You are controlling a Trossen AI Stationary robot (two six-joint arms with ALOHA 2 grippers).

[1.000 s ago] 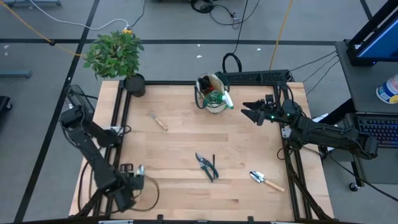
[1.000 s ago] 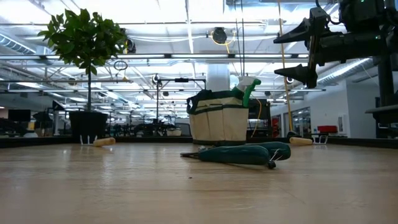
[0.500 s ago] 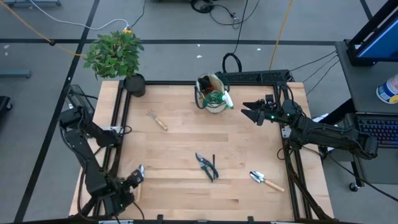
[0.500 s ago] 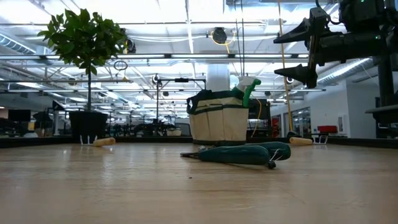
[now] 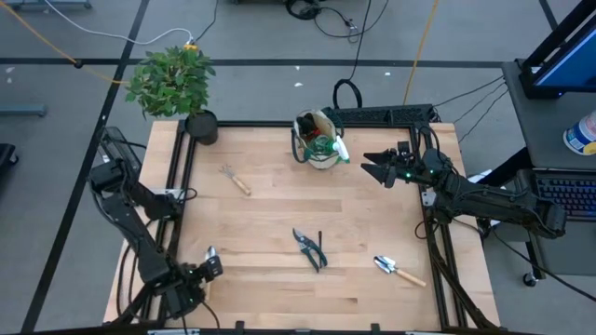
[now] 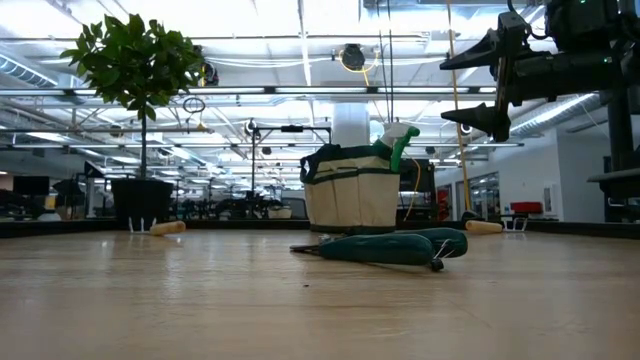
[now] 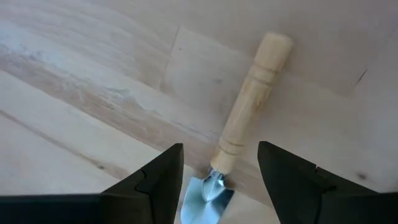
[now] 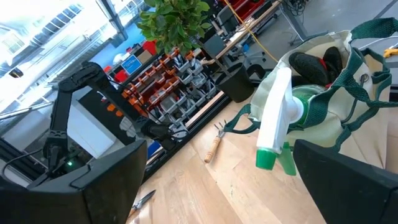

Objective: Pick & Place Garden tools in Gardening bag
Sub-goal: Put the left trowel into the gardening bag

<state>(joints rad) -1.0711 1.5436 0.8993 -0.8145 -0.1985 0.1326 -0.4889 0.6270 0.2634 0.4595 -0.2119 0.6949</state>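
A wooden-handled trowel (image 7: 249,112) lies flat on the table at the near left corner (image 5: 210,253). My left gripper (image 7: 219,163) is open just above it, one finger on each side of the neck where handle meets blade, touching nothing that I can see. My right gripper (image 5: 377,168) is open and empty, high above the table's right side (image 6: 490,85), next to the beige gardening bag (image 5: 317,141). The bag stands upright at the far edge and holds the green spray bottle (image 8: 280,124) and dark gloves (image 8: 314,62).
A hand fork (image 5: 235,179) lies at the far left, dark pruning shears (image 5: 309,247) in the near middle, and a second trowel (image 5: 399,270) at the near right. The potted plant (image 5: 200,126) stands at the far left corner. Bare wood lies between them.
My left arm has shifted about over the near left corner and now has its gripper over the trowel, which has stayed in place. My right arm has kept still.
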